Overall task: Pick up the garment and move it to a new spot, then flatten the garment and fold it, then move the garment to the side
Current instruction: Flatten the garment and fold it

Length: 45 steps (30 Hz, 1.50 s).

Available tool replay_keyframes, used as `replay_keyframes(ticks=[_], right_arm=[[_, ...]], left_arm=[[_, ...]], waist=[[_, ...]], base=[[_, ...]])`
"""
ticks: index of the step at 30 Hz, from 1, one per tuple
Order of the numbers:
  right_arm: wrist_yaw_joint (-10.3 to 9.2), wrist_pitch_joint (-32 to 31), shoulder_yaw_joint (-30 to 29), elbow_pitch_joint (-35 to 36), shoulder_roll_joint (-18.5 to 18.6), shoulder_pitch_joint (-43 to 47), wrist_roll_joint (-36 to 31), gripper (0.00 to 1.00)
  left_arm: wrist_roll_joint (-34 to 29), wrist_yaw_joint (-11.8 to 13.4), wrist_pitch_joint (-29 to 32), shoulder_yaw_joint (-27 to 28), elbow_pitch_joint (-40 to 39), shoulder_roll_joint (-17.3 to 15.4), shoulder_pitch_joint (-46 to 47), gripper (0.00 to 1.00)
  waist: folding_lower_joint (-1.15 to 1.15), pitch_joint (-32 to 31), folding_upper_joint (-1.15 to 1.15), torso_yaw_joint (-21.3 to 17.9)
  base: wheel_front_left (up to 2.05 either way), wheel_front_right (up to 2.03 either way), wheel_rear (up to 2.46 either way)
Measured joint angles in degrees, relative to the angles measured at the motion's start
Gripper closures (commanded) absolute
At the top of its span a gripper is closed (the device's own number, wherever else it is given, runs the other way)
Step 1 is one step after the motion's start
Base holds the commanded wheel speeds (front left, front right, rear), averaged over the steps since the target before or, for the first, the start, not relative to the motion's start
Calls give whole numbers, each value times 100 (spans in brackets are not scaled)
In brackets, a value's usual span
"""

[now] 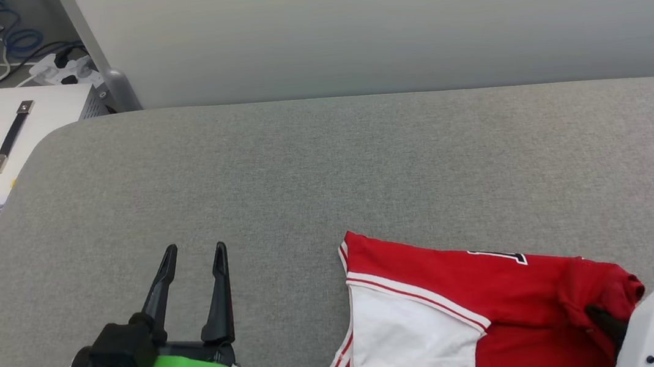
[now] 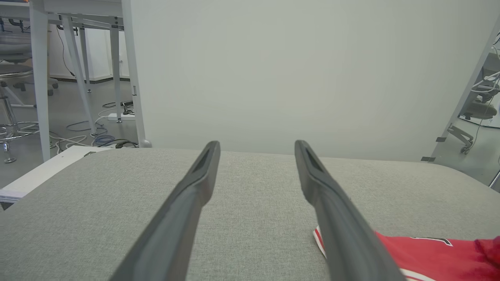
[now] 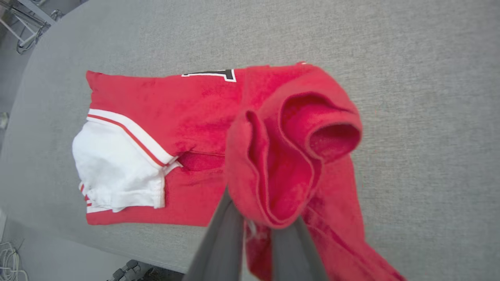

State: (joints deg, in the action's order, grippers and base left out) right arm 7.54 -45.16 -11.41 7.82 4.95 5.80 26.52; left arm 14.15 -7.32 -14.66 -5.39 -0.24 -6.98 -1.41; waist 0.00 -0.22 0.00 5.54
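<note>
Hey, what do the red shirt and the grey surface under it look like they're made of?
The garment: soft, matte, slightly fuzzy knit, likely cotton-like jersey; it bunches in limp folds where the jaws of the right gripper pinch it. The grey surface: coarse woven upholstery cloth, matte, judging by its speckled weave and rounded, padded-looking corner.

Grey fabric tabletop [image 1: 276,171] is backed by white panel [image 1: 382,17]; white case [image 1: 48,116], black-strapped, and floor cables [image 1: 18,41] are seen left.
</note>
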Motion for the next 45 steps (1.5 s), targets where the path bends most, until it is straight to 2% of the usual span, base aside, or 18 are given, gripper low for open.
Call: replay_keyframes(ticks=[4, 6, 8, 17, 24, 33, 34, 35, 41, 45], right_arm=[[0, -80, 202, 181, -177, -1, 365, 100], [-1, -10, 326, 142, -186, -3, 788, 100], [-1, 205, 552, 7, -187, -9, 1222, 100], [-1, 1373, 1627, -942, -193, -536, 2229, 100], [-1, 2071, 2123, -1764, -208, -1092, 2354, 100], [-2, 2484, 2465, -2706, -213, -1586, 2354, 100], [-2, 2503, 2495, -2816, -213, -1631, 2339, 78], [-1, 2524, 2537, -2877, -211, -1668, 2296, 0], [-1, 2579, 2852, -2919, -213, -1783, 2443, 0], [-1, 2474, 3166, -2649, -215, -1784, 2842, 0]], left_arm=[[5, 1, 0, 27, -3, 8, -1, 0], [7, 1, 0, 38, -2, 8, -1, 0], [19, 0, 0, 49, -3, 9, 1, 0], [56, 0, 0, 54, 21, 11, 24, 0], [57, 0, 0, 48, 56, 10, 37, 0], [100, 0, 0, 12, 142, 10, 44, 0], [100, 1, 0, 8, 151, 10, 46, 0], [100, 0, 0, 2, 158, 10, 47, 0], [114, 0, 0, 22, 213, 9, 51, 0], [114, 0, 0, 38, 232, 9, 50, 0]], waist=[[0, 19, 0, 79], [0, 38, 0, 112], [0, 68, 0, 148], [0, 197, 0, 340], [0, 268, 0, 522], [0, 368, 0, 709], [0, 377, 0, 724], [0, 384, 0, 737], [0, 340, 0, 736], [0, 260, 0, 683]], base=[[0, 0, 0], [0, 0, 0], [0, 0, 0], [0, 0, 0], [0, 0, 0], [0, 0, 0], [0, 0, 0], [0, 0, 0], [0, 0, 0], [0, 0, 0]])
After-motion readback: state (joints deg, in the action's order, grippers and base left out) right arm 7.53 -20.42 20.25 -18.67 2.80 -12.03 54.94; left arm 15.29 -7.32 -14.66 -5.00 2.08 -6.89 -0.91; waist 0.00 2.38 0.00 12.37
